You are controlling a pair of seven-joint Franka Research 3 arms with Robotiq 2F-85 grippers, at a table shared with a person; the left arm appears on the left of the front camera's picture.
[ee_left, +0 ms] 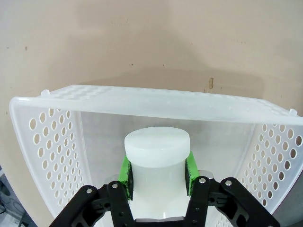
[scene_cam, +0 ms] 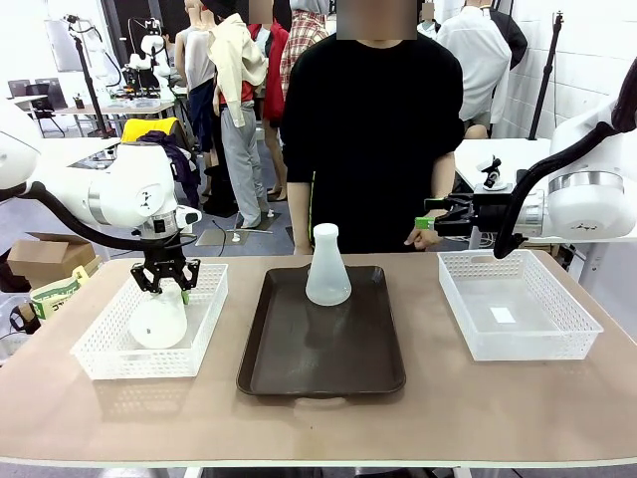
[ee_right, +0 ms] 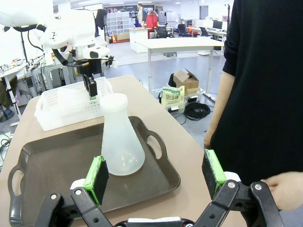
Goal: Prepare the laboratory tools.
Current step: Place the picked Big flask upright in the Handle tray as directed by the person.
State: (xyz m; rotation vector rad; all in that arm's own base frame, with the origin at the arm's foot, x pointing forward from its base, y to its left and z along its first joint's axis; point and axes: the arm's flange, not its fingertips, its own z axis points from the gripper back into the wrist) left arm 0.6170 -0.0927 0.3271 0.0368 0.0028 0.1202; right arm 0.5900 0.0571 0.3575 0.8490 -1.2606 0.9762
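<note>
One frosted white conical flask (scene_cam: pixel 327 267) (ee_right: pixel 121 137) stands upright at the far end of the dark brown tray (scene_cam: pixel 321 358) (ee_right: pixel 57 161). A second flask (scene_cam: pixel 159 319) (ee_left: pixel 156 163) sits inside the left white mesh basket (scene_cam: pixel 109 349) (ee_left: pixel 47 137). My left gripper (scene_cam: pixel 167 284) (ee_left: pixel 157 172) reaches down into that basket and is shut on the flask's neck, green pads (ee_left: pixel 126 172) pressed to both sides. My right gripper (scene_cam: pixel 430 217) (ee_right: pixel 156 177) hovers open at the far right, above the table's far edge, close to the person's hand (scene_cam: pixel 423 237) (ee_right: pixel 281 189).
A second white mesh basket (scene_cam: pixel 518 309) stands at the right of the table with nothing in it. The person in black (scene_cam: pixel 373 139) stands at the far side, behind the tray. Bare tabletop (scene_cam: pixel 318 428) runs along the near edge.
</note>
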